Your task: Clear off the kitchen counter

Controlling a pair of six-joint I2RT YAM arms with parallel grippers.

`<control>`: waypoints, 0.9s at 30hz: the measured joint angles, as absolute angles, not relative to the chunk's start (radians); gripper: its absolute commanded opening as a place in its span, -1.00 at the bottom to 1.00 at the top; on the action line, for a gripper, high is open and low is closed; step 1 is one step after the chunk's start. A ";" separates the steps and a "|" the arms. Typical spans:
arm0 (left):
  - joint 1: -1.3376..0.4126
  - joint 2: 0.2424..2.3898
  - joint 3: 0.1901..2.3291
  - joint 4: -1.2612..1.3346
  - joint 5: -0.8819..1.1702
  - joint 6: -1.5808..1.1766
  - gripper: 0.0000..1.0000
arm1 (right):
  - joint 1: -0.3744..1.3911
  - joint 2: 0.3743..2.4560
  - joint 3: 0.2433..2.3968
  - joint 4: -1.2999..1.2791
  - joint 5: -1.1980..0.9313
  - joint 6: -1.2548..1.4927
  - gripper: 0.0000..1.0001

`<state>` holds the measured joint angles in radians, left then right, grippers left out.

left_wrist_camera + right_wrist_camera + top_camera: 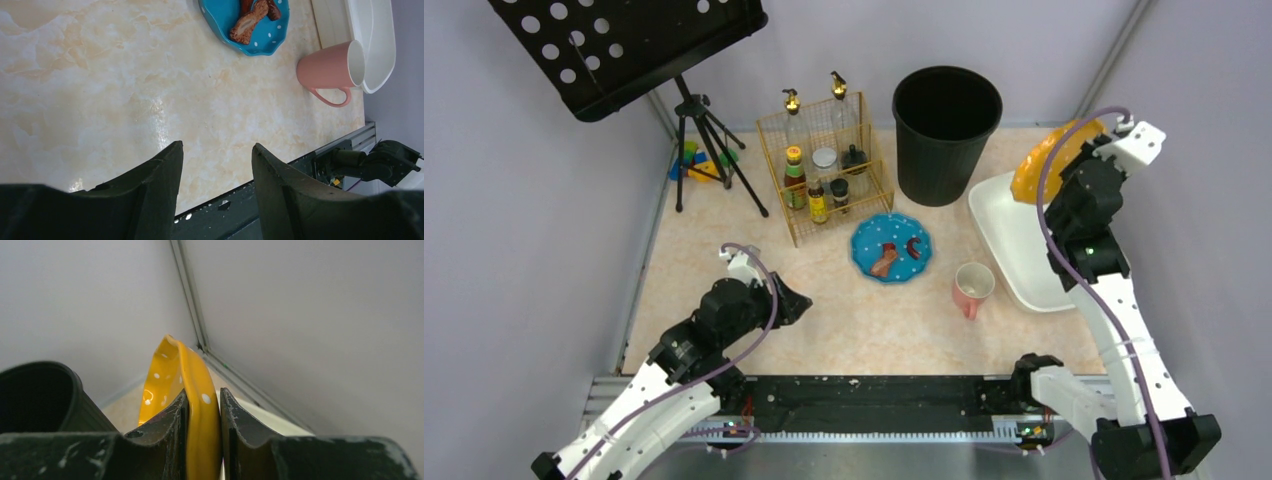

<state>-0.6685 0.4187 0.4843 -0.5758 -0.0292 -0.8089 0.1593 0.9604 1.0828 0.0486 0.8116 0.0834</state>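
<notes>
The beige marbled kitchen counter (724, 235) carries a blue dotted plate (891, 247) with brown food scraps (887, 260) and a pink mug (973, 287) standing near a white tub (1014, 230). The plate (225, 22) and the mug (330, 67) also show in the left wrist view. My right gripper (1064, 165) is shut on the rim of a yellow dotted plate (1046, 158), held on edge above the tub's far end; the wrist view shows the plate (192, 390) clamped between the fingers. My left gripper (802, 300) is open and empty above bare counter (100, 75) at front left.
A black bin (946, 130) stands at the back, left of the tub. A gold wire rack (824, 175) with bottles stands at the back centre. A tripod with a black perforated board (624, 45) is at back left. Grey walls close the sides.
</notes>
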 measured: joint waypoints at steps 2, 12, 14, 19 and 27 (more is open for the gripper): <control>-0.669 0.411 0.484 -0.577 -0.022 -0.809 0.16 | 0.151 0.941 1.013 0.014 0.815 0.130 -1.00; -0.669 0.395 0.484 -0.578 0.060 -0.785 0.54 | 0.071 0.942 0.811 -0.070 0.812 0.313 -1.00; -0.669 0.400 0.484 -0.578 0.065 -0.780 0.57 | 0.031 0.954 0.795 -0.070 0.805 0.357 -1.00; -0.669 0.411 0.484 -0.577 0.079 -0.766 0.69 | -0.091 1.009 0.717 -0.032 0.725 0.495 -1.00; -0.669 0.412 0.467 -0.575 0.115 -0.757 0.98 | -0.187 1.095 0.595 0.003 0.617 0.639 -1.00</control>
<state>-0.6685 0.4122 0.4671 -0.5755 0.1146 -0.7570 -0.1867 1.0950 0.5953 0.0032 0.6170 0.6388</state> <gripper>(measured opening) 0.988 0.238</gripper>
